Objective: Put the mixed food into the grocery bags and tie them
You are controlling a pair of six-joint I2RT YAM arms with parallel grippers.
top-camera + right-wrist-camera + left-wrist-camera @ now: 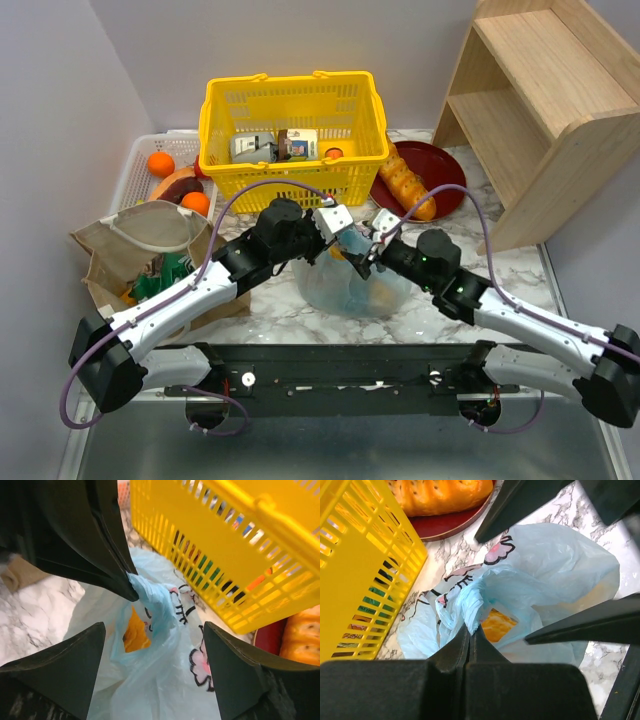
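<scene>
Firmly, the left tool pinches the light-blue bag by its bunched top, flanked by the gaping right tool.

The white marbled tabletop carries a yellow mesh basket at its far middle; just right of the basket sits a red plate; a white tray lies at the far left corner; a tan bag stands in front of the tray; a light-blue bag slumps at the centre, near the basket; a wooden shelf stands at the far right.
</scene>
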